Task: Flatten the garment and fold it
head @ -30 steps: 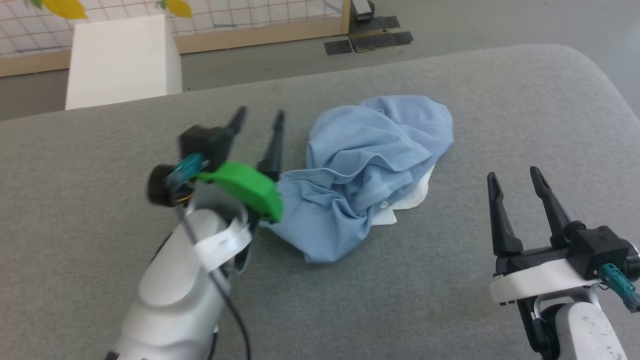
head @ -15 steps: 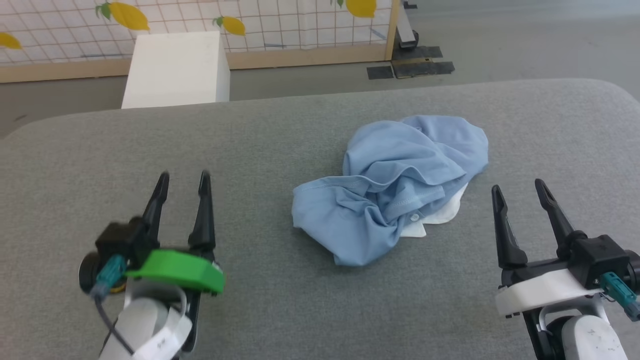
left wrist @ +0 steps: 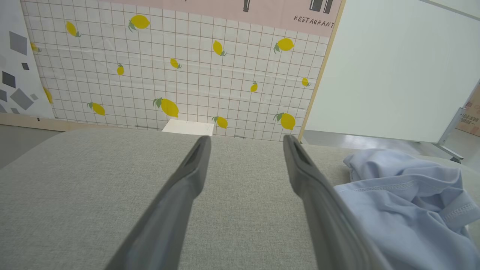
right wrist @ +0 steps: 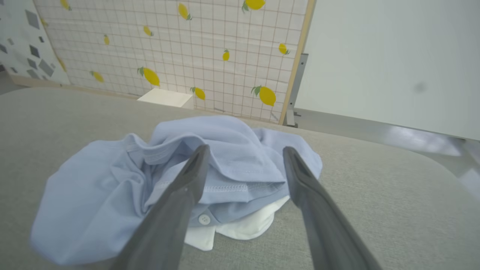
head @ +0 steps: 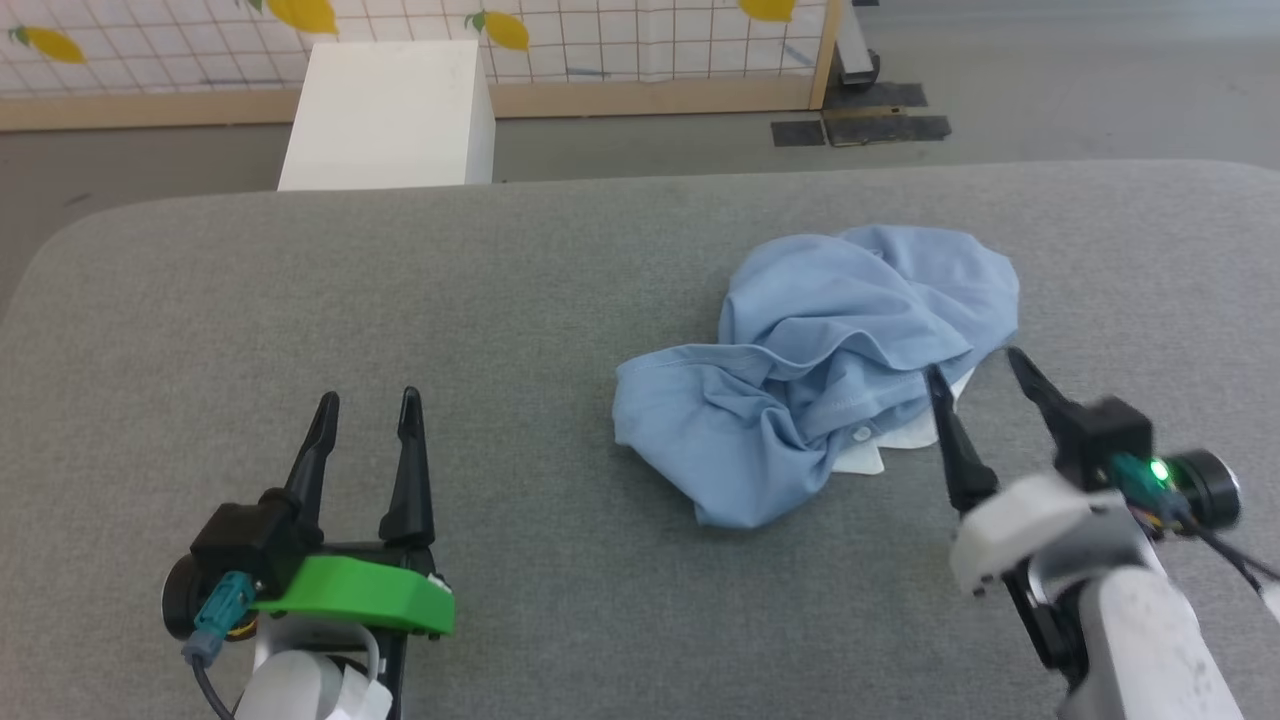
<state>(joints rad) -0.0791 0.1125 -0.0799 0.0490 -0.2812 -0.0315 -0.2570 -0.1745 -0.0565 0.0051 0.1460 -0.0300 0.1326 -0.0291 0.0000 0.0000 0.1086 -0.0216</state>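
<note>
Soft cloth, rough cloth and smooth plastic

You can see the garment (head: 820,350) is thin, soft blue cloth, matt and creased, with stitched hems. Its white part (right wrist: 247,225) looks like the same soft cloth, and its little button (right wrist: 204,219) is smooth and a bit shiny. The grey surface (head: 400,290) is rough woven cloth with no shine. The fingers of your left gripper (head: 369,397) and right gripper (head: 973,362) look like dark, smooth, matt plastic. The green cover (head: 350,595) is smooth plastic, more dull than glossy. The white box (head: 390,110) looks smooth and matt. The frame (head: 650,97) looks like pale wood, and the lemon sheet (head: 640,40) looks like smooth printed paper.
</note>
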